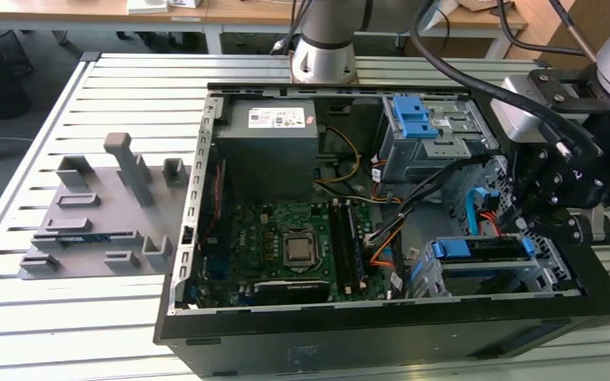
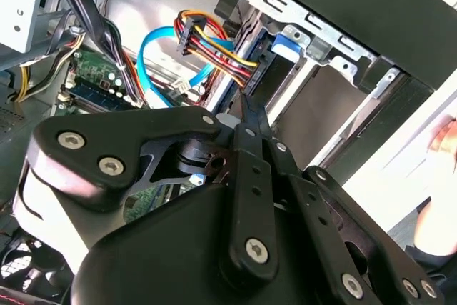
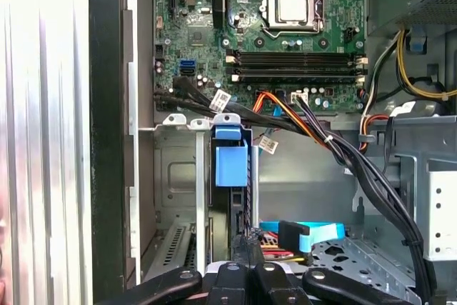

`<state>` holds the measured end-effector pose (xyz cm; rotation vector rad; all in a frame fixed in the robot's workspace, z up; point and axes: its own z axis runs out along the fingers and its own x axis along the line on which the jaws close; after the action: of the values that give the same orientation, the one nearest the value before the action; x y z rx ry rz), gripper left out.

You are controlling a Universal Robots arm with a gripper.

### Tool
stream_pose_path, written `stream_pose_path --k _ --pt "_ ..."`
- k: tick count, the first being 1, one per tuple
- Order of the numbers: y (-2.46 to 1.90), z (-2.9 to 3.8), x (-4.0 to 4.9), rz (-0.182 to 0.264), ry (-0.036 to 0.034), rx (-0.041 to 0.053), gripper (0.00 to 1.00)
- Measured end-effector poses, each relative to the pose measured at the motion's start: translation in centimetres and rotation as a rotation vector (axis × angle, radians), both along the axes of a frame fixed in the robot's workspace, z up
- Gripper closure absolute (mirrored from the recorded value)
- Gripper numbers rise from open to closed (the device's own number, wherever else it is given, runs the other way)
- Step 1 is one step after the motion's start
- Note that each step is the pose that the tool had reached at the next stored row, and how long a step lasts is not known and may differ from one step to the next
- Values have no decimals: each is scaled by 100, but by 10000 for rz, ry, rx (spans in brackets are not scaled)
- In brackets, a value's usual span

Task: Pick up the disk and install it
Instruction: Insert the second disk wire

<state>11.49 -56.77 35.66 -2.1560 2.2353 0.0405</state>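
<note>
The exterior view shows the hand (image 1: 546,213) low over the open computer case (image 1: 283,333), beside the drive bay (image 1: 485,266) where the disk (image 1: 483,250) sits on edge in its blue bracket. Its fingers look nearly closed, apparently holding nothing. Installing seems the step in hand; judging cautiously, full seating wants a straight, gentle push clear of cables (image 1: 416,194).

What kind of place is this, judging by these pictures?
Probably a robotics lab or test workshop: an open computer case lies on a slotted metal table, a grey fixture block sits beside it, and desks stand behind.
</note>
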Motion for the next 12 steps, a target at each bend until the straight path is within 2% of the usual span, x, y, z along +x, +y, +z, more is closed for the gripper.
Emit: stream_pose_path --k 12 --pt "0 -1 -92 0 0 0 89"
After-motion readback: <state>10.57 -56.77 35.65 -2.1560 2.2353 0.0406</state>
